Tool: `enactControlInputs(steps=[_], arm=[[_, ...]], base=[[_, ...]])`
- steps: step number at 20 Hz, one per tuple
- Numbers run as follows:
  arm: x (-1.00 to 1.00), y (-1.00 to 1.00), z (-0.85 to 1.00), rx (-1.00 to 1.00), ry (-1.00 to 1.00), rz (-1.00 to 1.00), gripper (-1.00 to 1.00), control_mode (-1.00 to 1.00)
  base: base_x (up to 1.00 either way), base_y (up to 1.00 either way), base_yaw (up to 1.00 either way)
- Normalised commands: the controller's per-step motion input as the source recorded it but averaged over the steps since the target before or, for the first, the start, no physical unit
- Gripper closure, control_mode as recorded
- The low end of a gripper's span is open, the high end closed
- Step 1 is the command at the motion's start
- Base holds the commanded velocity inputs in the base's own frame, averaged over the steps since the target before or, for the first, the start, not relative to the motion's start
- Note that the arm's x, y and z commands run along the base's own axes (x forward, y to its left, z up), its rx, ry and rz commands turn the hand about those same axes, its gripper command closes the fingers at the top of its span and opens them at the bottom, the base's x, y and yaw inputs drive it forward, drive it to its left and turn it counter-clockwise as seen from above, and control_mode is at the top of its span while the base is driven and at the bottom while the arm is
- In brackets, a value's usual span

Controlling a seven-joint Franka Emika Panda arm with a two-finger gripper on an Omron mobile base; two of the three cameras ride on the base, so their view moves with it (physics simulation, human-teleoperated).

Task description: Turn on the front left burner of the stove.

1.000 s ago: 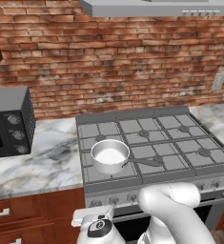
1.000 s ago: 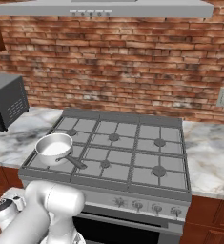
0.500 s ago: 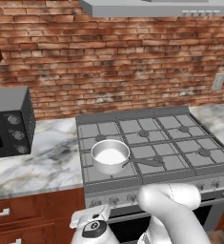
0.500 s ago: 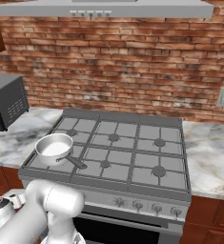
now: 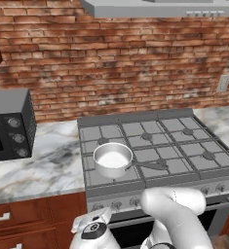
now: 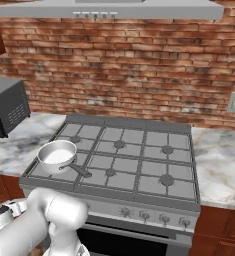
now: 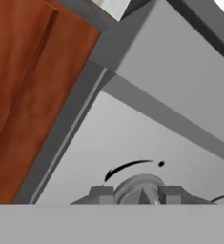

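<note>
Left base view: the wide grey steel gas range with six burners [image 5: 155, 146] stands between two stretches of white-veined marble worktop [image 5: 43, 165], against a red brick wall [image 5: 116, 63]. A shiny steel saucepan with a long handle [image 5: 113, 159] sits on the grate square at the front left, so the small round dark-grey front left burner [image 5: 102, 171] lies under it and only its grate bars show. A row of small round grey knobs [image 5: 117, 205] runs along the range's front panel. A black microwave with round dials [image 5: 9, 124] stands on the worktop to the left, well apart from the range. The white arm bends down in front of the range, its wrist low before the left end of the knob panel.

Right base view: the same range [image 6: 134, 160] is seen from the other side. The saucepan [image 6: 57, 156] occupies the near left grate square, its handle pointing toward the centre of the cooktop. The front left burner [image 6: 48, 171] is again covered by the pan. Knobs [image 6: 145, 215] show on the front panel. The microwave [image 6: 6, 106] sits at the left edge.

Hand view: the pincer [image 7: 138, 193] is close against the grey front panel, beside the red-brown wooden cabinet front [image 7: 32, 81]. A round grey control knob [image 7: 138, 187] lies between the two dark finger tips [image 7: 102, 193], under a black curved arrow mark [image 7: 125, 168]. The tips stand at either side of the knob; whether they actually press on it cannot be told, since the lower part is cut off.
</note>
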Motion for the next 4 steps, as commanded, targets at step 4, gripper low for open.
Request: enactControlInputs(steps=[4], arm=[[0.01, 0.2, -0.36, -0.43, 0.3, 0.07, 1.0, -1.0]], base=[[0.0, 0.0, 0.0]])
